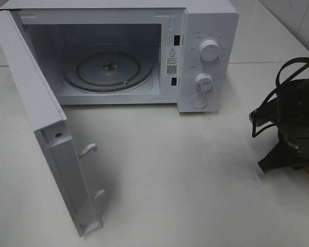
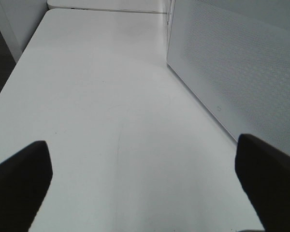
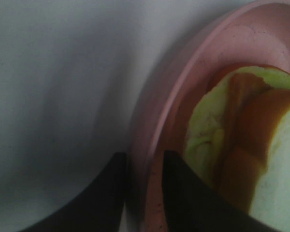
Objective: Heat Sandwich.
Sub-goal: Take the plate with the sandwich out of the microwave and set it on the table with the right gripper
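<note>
Straddling the rim of the pink plate [image 3: 157, 125], the right gripper [image 3: 144, 166] had one dark finger outside the rim and the other inside it, the gap between them narrow; whether the fingers actually pinched the rim could not be told from the close, blurred wrist view. The sandwich [image 3: 241, 145] lay on that plate just beside the inner finger, its pale yellow-green filling and tan crust facing the camera, the white bread at the frame's edge. Plate and sandwich rested on the white table [image 1: 185, 180].

From the high camera the right arm [image 1: 293, 123] appeared as a dark mass with looping cables at the table's right edge, well apart from the microwave [image 1: 208, 51]; only a sliver of the plate itself was visible from there.

The white microwave stood at the back of the table with its door [image 1: 46, 139] swung fully open to the left, the glass turntable [image 1: 108, 69] bare inside the cavity. Two round knobs sat on its control panel.

The left gripper [image 2: 145, 179] hung spread wide above bare tabletop, holding nothing, its dark fingertips [image 2: 19, 179] at either side of the wrist view, with the perforated face of the door [image 2: 232, 67] close by.
</note>
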Tool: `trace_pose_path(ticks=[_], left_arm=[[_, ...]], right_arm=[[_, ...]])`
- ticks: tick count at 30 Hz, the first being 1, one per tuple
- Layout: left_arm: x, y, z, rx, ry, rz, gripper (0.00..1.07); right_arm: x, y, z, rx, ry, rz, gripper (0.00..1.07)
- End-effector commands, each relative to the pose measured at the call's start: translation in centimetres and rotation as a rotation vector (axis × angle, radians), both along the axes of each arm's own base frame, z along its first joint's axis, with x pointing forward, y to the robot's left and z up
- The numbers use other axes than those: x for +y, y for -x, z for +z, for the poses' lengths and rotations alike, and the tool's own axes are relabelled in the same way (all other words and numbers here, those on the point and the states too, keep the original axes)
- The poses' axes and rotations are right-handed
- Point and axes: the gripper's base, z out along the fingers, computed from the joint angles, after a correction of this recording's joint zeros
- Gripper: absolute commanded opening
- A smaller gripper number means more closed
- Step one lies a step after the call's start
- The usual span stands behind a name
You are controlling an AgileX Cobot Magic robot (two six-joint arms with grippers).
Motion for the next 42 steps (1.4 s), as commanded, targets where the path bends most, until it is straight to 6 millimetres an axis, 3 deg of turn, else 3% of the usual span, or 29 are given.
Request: trace_pose_path(ticks=[1,10,14,27,42], left_arm=[[-0.1,0.2,-0.1,-0.014,0.005,-0.004,0.98],[-0.1,0.2,-0.1,-0.014,0.005,-0.004,0.98],[-0.1,0.2,-0.1,-0.014,0.005,-0.004,0.98],[-0.1,0.2,-0.1,-0.014,0.005,-0.004,0.98],[-0.1,0.2,-0.1,-0.014,0.005,-0.004,0.98]], right_arm=[[-0.1,0.0,0.8,-0.014,-0.006,-0.007,0.42],[0.2,0.8,3.5,-0.011,-0.08,0.003,0.63],[0.4,1.8,6.3,-0.024,-0.162,0.036,0.69],[1.4,4.9,10.5,0.031,-0.376,0.137,0.79],[0.5,9.4,15.8,-0.071,-0.483,0.134,0.76]])
